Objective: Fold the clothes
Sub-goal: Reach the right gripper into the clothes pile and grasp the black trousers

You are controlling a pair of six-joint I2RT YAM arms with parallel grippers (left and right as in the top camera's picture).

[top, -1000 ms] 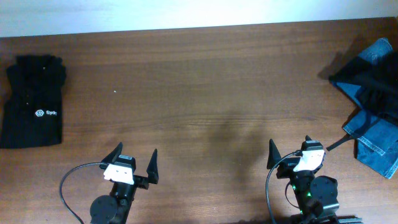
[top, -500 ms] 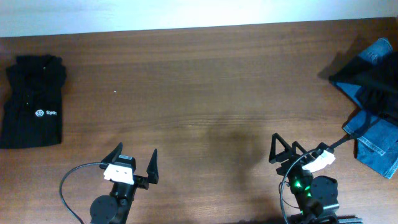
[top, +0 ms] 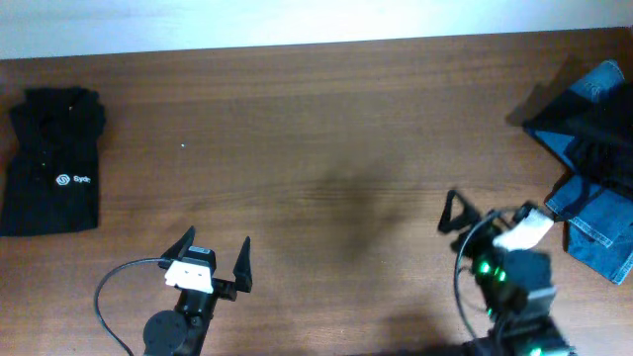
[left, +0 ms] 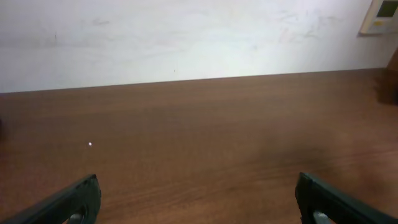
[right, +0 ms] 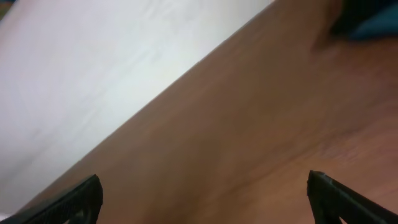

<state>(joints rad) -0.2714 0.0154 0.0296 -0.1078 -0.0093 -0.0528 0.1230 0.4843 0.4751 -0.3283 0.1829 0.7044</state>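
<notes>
The black trousers [top: 589, 146] are lying bunched at the right edge of the frame, tangled in a heap with the blue denim jeans [top: 599, 235]. No long axis is showing, only soft matte folds against stiffer, seamed denim. The right gripper [top: 472, 215] is sitting at lower right, jaws spread wide and holding nothing. The heap is lying up and to the right of it, near, so I'm judging this the better-placed arm. The left gripper [top: 215, 249] is hovering at lower left, jaws equally wide apart and empty, well apart from the heap. A folded black top [top: 51, 178] with a small white logo is resting at far left on the dark wood-grain worktop [top: 316, 129].
</notes>
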